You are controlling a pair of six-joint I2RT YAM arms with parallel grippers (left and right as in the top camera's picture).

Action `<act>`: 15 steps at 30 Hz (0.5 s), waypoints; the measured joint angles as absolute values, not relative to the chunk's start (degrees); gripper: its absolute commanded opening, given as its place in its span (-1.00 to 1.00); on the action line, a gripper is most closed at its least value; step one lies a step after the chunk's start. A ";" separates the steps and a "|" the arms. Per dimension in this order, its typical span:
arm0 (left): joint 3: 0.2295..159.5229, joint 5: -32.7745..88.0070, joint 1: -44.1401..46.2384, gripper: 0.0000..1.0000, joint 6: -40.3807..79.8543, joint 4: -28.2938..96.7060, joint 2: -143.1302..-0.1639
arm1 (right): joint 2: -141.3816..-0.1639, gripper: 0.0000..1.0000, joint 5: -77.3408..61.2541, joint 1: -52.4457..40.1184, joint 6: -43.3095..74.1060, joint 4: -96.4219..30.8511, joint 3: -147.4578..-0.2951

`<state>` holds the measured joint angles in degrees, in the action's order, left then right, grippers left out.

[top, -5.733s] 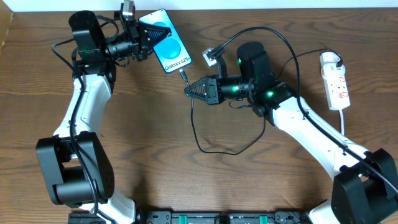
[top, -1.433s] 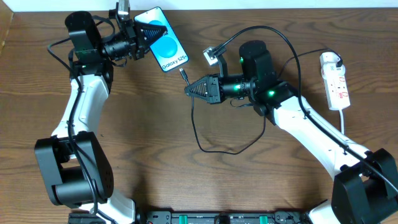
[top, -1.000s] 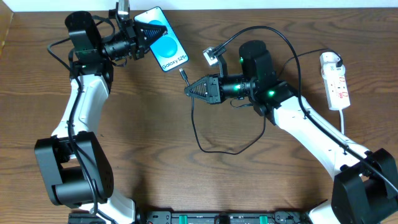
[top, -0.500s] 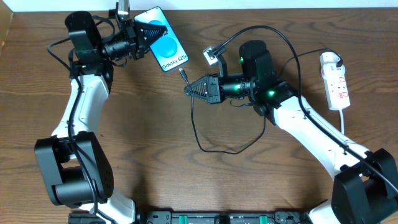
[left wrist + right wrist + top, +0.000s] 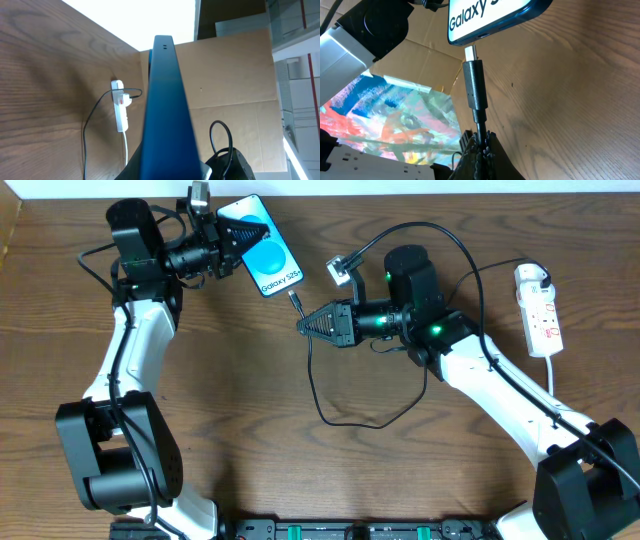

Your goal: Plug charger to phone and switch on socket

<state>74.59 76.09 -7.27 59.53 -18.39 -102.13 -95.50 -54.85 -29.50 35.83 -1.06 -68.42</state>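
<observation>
Right gripper (image 5: pixel 303 326), mid-frame, pinched on the charger (image 5: pixel 474 82) just behind its tip; tip axis aims up-left at the port edge of the phone (image 5: pixel 272 258), just short of touching, phone clamped upper left by left gripper (image 5: pixel 240 238).

Wooden table (image 5: pixel 250 440), cardboard panel (image 5: pixel 225 75) behind.
</observation>
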 measured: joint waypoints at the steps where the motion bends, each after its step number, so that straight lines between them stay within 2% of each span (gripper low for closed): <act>1: 74.59 76.09 -7.16 -0.86 59.53 -18.39 -102.13 | -95.50 -0.98 -54.83 -29.50 35.81 -1.08 -68.42; 15: 74.59 76.09 -6.09 -0.86 59.53 -17.52 -102.13 | -95.50 -0.98 -54.17 -29.50 35.83 -2.37 -68.42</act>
